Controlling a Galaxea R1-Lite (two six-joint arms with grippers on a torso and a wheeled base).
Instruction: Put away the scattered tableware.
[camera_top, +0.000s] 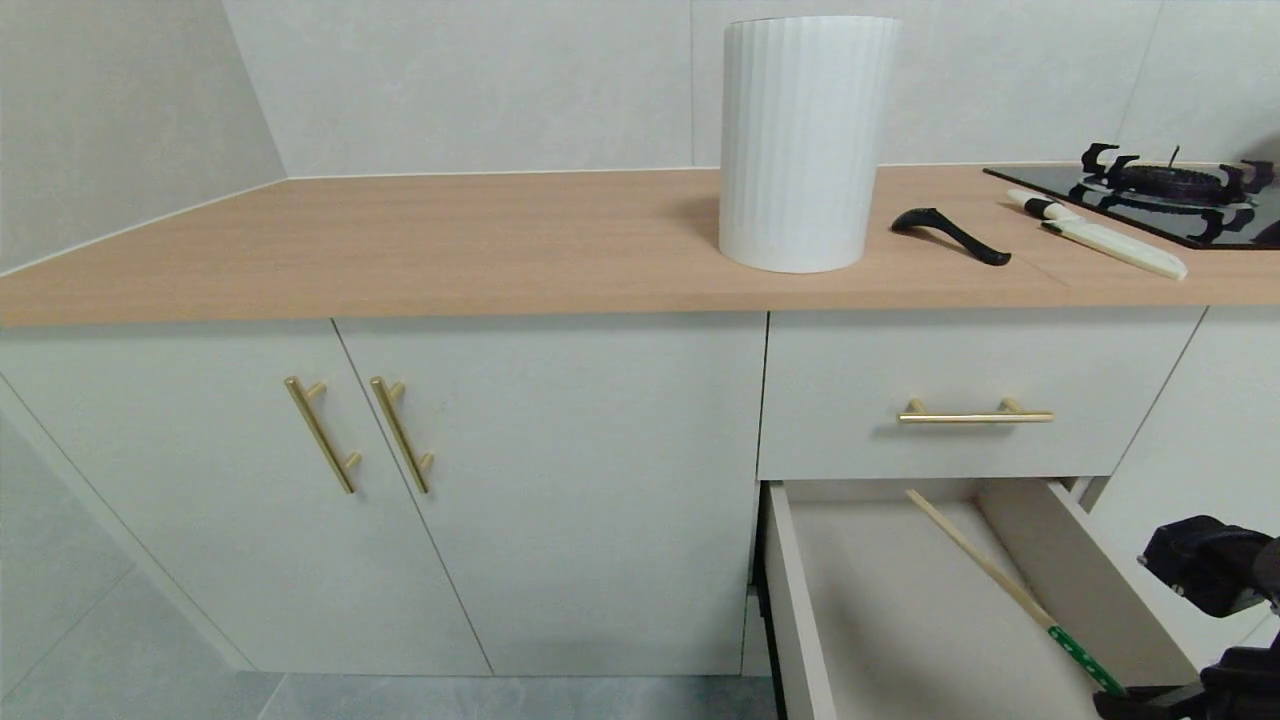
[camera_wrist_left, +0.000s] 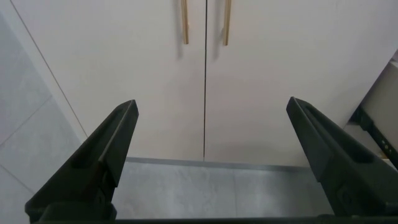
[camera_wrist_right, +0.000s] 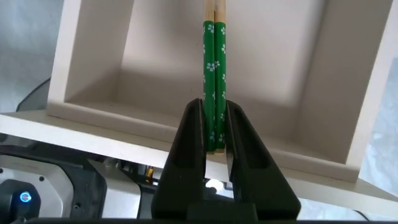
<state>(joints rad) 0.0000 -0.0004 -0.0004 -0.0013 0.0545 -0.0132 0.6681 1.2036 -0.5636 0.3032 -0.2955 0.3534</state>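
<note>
A pair of wooden chopsticks (camera_top: 985, 565) with green patterned ends (camera_wrist_right: 214, 74) slants into the open lower drawer (camera_top: 795, 600), tips toward its back. My right gripper (camera_wrist_right: 214, 115) is shut on the green ends, at the drawer's front edge (camera_top: 1125, 702). On the wooden countertop lie a black curved utensil (camera_top: 950, 233) and a white knife (camera_top: 1097, 236), to the right of a tall white ribbed container (camera_top: 800, 140). My left gripper (camera_wrist_left: 211, 112) hangs open and holds nothing, low in front of the double cabinet doors (camera_wrist_left: 205, 74).
A gas hob (camera_top: 1160, 190) sits at the counter's far right. The upper drawer with a gold handle (camera_top: 975, 415) is closed. Gold handles (camera_top: 360, 435) mark the closed cabinet doors on the left. Grey floor tiles (camera_wrist_left: 186, 186) lie below the cabinets.
</note>
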